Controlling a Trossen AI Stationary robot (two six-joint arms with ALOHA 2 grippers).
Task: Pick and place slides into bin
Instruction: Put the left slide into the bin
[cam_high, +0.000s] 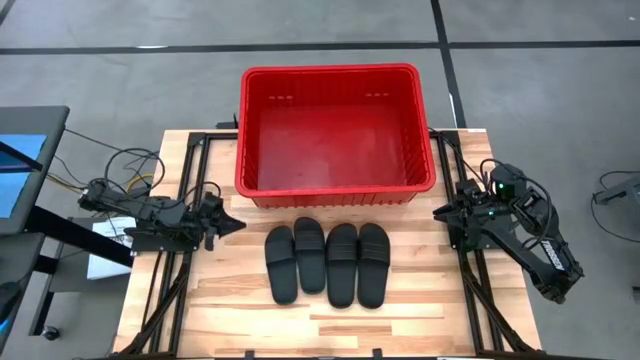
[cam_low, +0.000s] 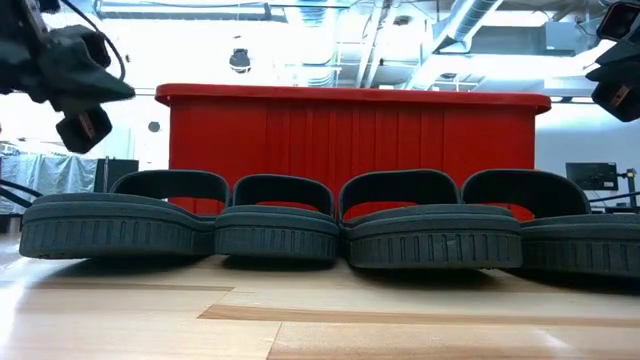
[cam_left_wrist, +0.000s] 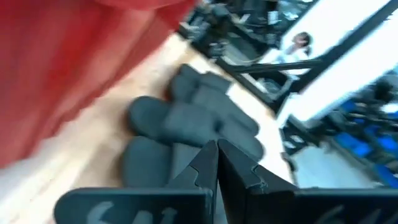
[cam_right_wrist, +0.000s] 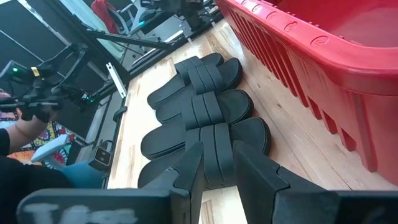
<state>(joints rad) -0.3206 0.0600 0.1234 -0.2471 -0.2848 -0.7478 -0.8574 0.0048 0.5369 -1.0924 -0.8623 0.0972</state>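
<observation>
The red bin (cam_high: 337, 130) stands at the far middle of the wooden table (cam_high: 230, 300), and its floor shows bare red plastic with no sandal in it. All four black slides (cam_high: 327, 262) lie on the table just in front of the bin's near wall, side by side in a tight row with their neighbours touching, soles down; the row sits close to the bin. From table height the slides (cam_low: 300, 225) line up across the front of the bin (cam_low: 350, 130), their straps arching up against its red wall. The left gripper (cam_high: 232, 224) hovers at the left of the row, pointing toward the slides, apart from them, its two fingers pressed together to a point, holding nothing (cam_left_wrist: 216, 163). The right gripper (cam_high: 440, 211) hangs at the right of the row near the bin's front corner, also clear of everything; its fingers stand a narrow gap apart and empty (cam_right_wrist: 217, 165).
</observation>
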